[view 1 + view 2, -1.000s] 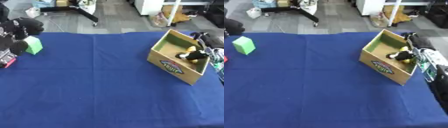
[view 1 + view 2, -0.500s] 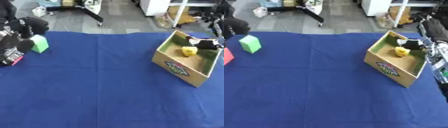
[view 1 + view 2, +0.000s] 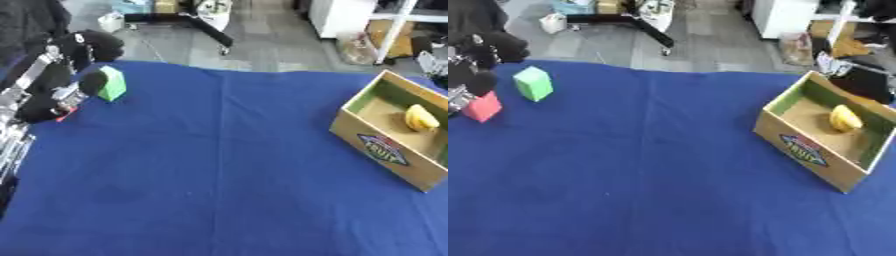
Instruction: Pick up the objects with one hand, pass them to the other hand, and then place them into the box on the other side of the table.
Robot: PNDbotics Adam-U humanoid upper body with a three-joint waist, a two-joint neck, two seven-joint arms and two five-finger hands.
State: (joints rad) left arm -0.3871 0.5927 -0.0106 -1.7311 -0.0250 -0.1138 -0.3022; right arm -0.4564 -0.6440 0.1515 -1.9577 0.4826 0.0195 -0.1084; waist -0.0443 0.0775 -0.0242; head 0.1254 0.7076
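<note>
- My left hand (image 3: pixel 52 95) sits at the left edge of the bench (image 3: pixel 219 170), which is covered by a blue cloth; the arm comes in from the lower left.
- I cannot tell whether that hand's fingers are curled or straight: it shows only as a dark, blurred mass.
- A green block (image 3: pixel 534 83) stands just to the right of the left hand, on its far side. In the left eye view the hand overlaps the block's left edge, but I cannot tell whether they touch.
- A red block (image 3: pixel 483 106) lies right at the left hand, nearer to me than the green one. In the left eye view only a sliver of red shows under the hand, so it may be touching.
- The cardboard box (image 3: pixel 791 145) stands far across the bench from the left hand, at the right edge, open at the top, with a printed label on its near wall and a green lining on its inner wall.
- A yellow thing (image 3: pixel 844 118), rounded and perhaps a banana, lies inside the box on its floor.
- My right hand is hard to make out: a dark shape (image 3: pixel 866 82) just beyond the box's far right corner is probably it, and I cannot tell how it is posed.
</note>
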